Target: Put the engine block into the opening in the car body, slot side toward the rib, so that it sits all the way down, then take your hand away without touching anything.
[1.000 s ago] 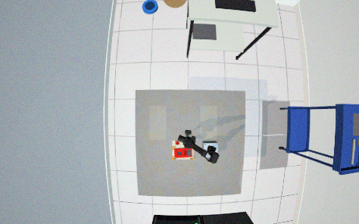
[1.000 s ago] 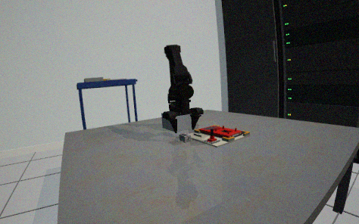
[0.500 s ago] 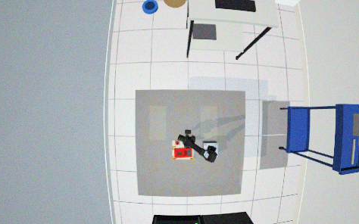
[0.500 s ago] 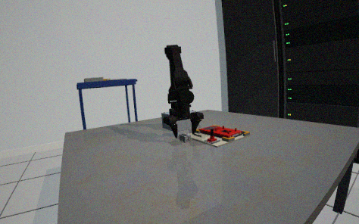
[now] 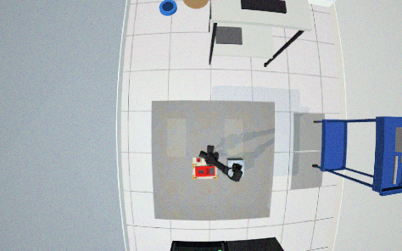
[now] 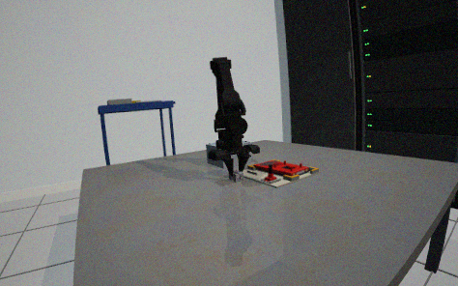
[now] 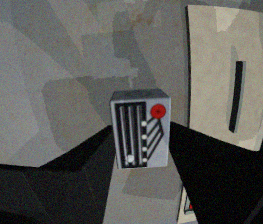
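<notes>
The engine block [image 6: 237, 179] [image 7: 154, 152] is a small grey block with dark grooves along the left of its top and a red round cap at the upper right in the wrist view. My gripper [image 6: 236, 177] [image 7: 140, 129] is shut on it, one finger against each side. I cannot tell whether the block touches the table. The red car body [image 5: 204, 171] [image 6: 280, 168] lies on a cream board [image 6: 261, 180] [image 7: 209, 65], to the right of the gripper in the wrist view. The body's opening and rib are too small or hidden to make out.
A red upright lever [image 6: 271, 174] stands on the board's near corner in the exterior view. A pale box [image 5: 241, 162] stands by the arm's base. All are on the grey table [image 5: 177, 195] [image 6: 168, 227]. A blue cart [image 5: 334, 144] [image 6: 136, 107] stands apart from it.
</notes>
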Motion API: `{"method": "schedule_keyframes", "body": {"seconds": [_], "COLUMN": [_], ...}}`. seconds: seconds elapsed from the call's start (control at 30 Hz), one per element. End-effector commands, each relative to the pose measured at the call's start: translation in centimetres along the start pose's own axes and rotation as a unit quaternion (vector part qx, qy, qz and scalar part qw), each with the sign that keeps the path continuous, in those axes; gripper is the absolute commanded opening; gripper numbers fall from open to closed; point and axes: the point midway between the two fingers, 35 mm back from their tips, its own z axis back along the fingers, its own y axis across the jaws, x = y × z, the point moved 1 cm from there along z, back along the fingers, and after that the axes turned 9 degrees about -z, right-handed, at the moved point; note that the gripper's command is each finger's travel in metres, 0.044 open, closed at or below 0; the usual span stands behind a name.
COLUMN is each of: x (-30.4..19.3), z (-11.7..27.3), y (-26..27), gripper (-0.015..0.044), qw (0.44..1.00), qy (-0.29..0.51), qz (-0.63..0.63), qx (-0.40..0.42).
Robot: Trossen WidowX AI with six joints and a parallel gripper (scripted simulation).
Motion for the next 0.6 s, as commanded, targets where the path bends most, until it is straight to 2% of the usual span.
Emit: {"method": "schedule_keyframes", "body": {"seconds": [0.0, 0.1, 0.23, 0.57], "x": [0.0, 0.0, -0.1, -0.7], "z": [0.0, 0.0, 0.4, 3.3], "y": [0.0, 0.0, 0.0, 0.1], "gripper": [0.0125, 0.0105, 0.0, 0.0], "qw": [1.0, 1.0, 1.0, 1.0], "qy": [0.0, 0.0, 0.0, 0.001], "qz": [0.003, 0.003, 0.003, 0.003], "qx": [-0.001, -0.001, -0.001, -0.001]}}
